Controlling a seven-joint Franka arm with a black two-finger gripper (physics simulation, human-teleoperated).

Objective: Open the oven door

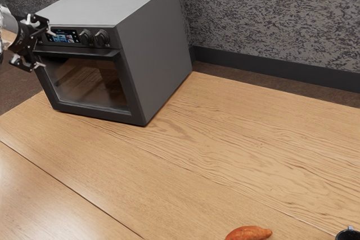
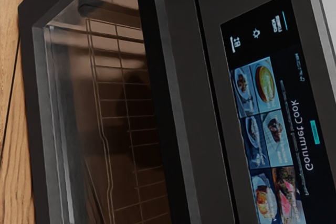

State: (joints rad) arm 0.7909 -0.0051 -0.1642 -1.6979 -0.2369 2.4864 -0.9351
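1. Your gripper (image 1: 46,48) is at the oven's (image 1: 153,46) front, near the end of the handle (image 1: 81,54) toward the exterior view's left; you can't tell whether they touch.
2. Its jaws stand wide apart, with nothing gripped.
3. The door (image 1: 93,85) is shut, below the screen (image 1: 63,37) and knobs (image 1: 101,39).
4. In your wrist view, a rack (image 2: 121,69) shows through the glass.
5. The oven sits on the table (image 1: 197,150); a reddish-orange food item (image 1: 248,233) lies well apart from it.
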